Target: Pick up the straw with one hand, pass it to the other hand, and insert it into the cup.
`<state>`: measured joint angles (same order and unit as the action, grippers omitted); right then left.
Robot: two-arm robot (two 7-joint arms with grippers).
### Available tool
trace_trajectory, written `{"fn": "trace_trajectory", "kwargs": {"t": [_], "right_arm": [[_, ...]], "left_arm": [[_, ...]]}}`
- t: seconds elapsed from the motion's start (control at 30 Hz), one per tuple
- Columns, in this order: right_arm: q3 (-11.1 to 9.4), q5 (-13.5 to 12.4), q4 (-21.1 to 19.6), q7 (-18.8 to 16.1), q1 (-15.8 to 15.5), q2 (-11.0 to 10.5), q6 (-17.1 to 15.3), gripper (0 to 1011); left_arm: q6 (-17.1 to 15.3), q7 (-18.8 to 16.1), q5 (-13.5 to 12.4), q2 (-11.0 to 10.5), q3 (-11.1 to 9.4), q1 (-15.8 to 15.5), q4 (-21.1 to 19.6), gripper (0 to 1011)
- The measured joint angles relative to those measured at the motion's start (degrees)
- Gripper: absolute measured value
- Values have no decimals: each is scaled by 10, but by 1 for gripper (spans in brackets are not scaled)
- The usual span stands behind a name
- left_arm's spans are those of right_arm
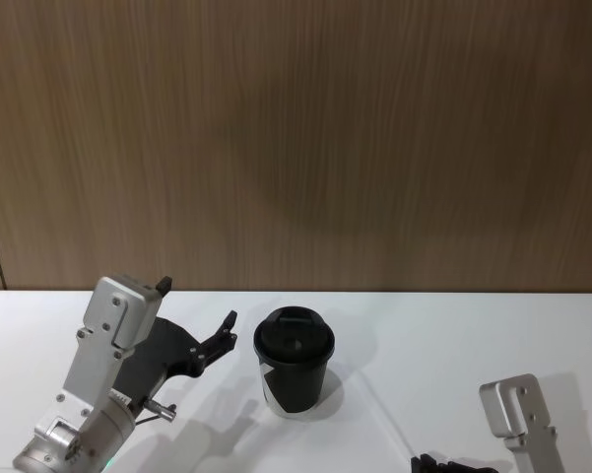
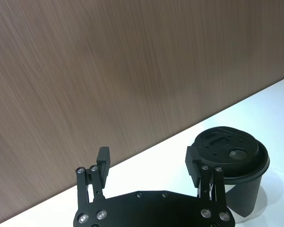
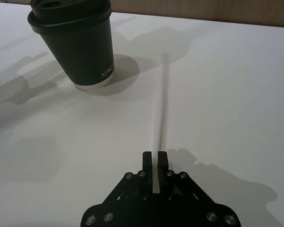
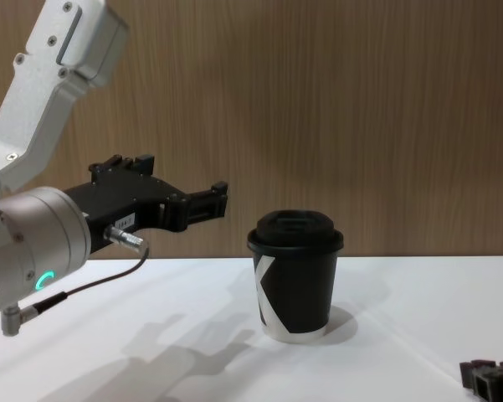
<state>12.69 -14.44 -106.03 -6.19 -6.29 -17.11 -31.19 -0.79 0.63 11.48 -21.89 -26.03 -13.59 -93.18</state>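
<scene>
The black cup point(image 1: 294, 360) with its dome lid stands upright on the white table, also in the chest view point(image 4: 295, 276). My left gripper point(image 1: 198, 301) hovers open just left of the cup's lid, with nothing between its fingers point(image 2: 103, 158). Low at the table's front right, my right gripper point(image 3: 154, 161) is shut on one end of the thin white straw point(image 3: 161, 118). From there the straw runs low over the table toward the spot right of the cup point(image 3: 75, 42). It is faint against the white surface in the head view point(image 1: 384, 414).
A brown wood-grain wall point(image 1: 296, 138) closes off the back of the table point(image 1: 473, 335). A thin dark cable point(image 4: 92, 289) hangs below the left wrist. Open table surface lies right of and in front of the cup.
</scene>
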Motion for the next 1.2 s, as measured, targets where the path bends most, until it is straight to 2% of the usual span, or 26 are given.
{"fn": "trace_trajectory", "kwargs": {"t": [0.2,0.53,0.87,1.2], "right_arm": [[0,0,0,0,0,0,0,1],[-1,3,2,-1,1,0,6,1],[-7,23,12,9,5,-1,53,0],[-16,58,20,23,4,-11,127,1]], "left_arm": [[0,0,0,0,0,0,0,1000],[0,0,0,0,0,0,0,1000],[0,0,0,0,0,0,0,1000],[0,0,0,0,0,0,0,1000]]}}
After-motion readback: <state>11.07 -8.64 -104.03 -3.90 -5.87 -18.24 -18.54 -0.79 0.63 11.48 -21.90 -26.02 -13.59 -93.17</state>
